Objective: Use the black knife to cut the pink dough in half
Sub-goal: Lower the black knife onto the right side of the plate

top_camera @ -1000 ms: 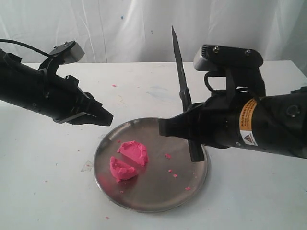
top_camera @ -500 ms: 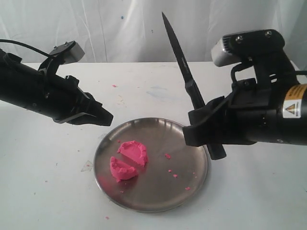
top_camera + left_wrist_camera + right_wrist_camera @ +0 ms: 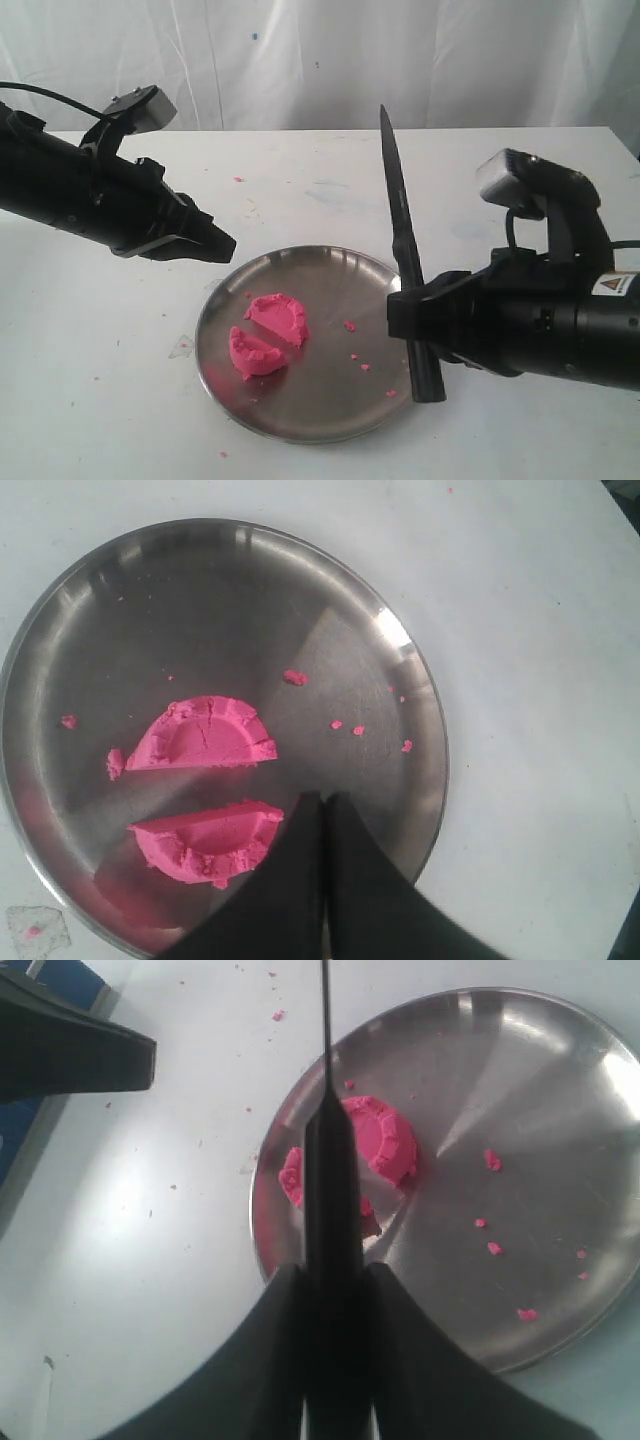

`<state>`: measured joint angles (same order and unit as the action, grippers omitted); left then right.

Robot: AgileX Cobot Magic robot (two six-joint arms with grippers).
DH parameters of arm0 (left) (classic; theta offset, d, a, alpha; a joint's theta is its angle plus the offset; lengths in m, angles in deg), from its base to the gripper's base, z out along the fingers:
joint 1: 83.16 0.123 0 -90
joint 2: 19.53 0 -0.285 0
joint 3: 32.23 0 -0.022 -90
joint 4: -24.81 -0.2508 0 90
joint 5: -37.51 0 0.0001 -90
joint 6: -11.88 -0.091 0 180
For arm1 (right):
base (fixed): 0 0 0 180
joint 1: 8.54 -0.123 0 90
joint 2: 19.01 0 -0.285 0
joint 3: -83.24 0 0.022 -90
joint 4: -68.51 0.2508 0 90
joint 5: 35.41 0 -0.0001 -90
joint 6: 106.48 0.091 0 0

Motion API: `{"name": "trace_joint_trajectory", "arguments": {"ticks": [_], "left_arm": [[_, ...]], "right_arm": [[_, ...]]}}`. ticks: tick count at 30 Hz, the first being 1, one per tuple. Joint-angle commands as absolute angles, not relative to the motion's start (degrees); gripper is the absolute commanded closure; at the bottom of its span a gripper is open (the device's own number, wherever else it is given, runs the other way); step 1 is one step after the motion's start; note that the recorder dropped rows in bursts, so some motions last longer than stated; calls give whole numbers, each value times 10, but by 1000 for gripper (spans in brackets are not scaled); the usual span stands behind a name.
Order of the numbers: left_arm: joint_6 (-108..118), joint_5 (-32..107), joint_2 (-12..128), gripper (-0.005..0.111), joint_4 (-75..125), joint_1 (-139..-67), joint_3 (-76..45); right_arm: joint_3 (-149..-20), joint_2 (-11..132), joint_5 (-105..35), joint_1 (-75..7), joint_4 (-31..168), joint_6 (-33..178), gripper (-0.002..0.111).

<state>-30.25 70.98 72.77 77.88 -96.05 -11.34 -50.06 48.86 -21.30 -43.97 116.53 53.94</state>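
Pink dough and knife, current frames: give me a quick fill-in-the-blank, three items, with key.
1. The pink dough lies on the steel plate in ____ pieces.
2. The claw gripping the black knife is the ____ one.
3. The left claw holds nothing; its jaws are ____.
Missing words: two; right; shut.

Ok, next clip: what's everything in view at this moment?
pink dough: two half-moon pieces, bright pink, apart on the steel plate
steel plate: one, silver, on the table
pink crumbs: several, pink, on plate and table
black knife: one, black, blade pointing up, in the right gripper
table: one, white
curtain: one, white, behind
left gripper: black, shut, empty, left of the plate
right gripper: black, shut on the black knife's handle, at the plate's right rim
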Motion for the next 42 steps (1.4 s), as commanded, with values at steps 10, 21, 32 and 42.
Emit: {"name": "trace_joint_trajectory", "arguments": {"ticks": [10,21,32,42], "left_arm": [[-303,717,722,107,787,-964,-110],[-303,717,722,107,787,-964,-110],[-303,717,722,107,787,-964,-110],[-303,717,722,107,787,-964,-110]], "right_arm": [[-488,531,-241,-438,1282,498,108],[-488,668,-179,-438,1642,160,108],[-505,723,-183,-438,1642,153,108],[-505,723,-205,-408,1500,298,108]]}}
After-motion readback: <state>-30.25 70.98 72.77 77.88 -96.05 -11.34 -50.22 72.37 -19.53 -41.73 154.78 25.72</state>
